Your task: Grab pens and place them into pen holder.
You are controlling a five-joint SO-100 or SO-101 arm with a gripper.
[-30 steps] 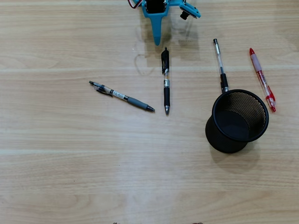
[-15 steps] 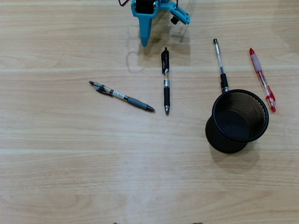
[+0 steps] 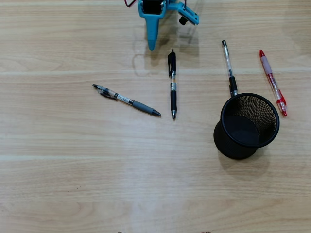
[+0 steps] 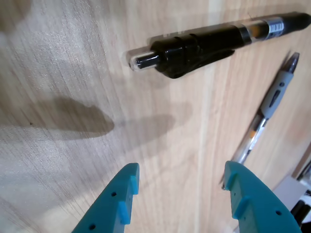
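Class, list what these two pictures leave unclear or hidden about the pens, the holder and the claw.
- Arm: overhead view, cut off by the top edge; only the claw shows.
- Clear-barrelled pen: its lower end is hidden behind the pen holder.
- Grey-grip pen: wrist view, far end cut off by the claw's teal finger.
- Pen label print: too small in both views.

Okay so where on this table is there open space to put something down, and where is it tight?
In the overhead view, the whole near strip below the pen holder and the left side beyond the grey-grip pen are bare. It is tight on the right: the clear pen meets the holder's rim, with the red pen close beside.
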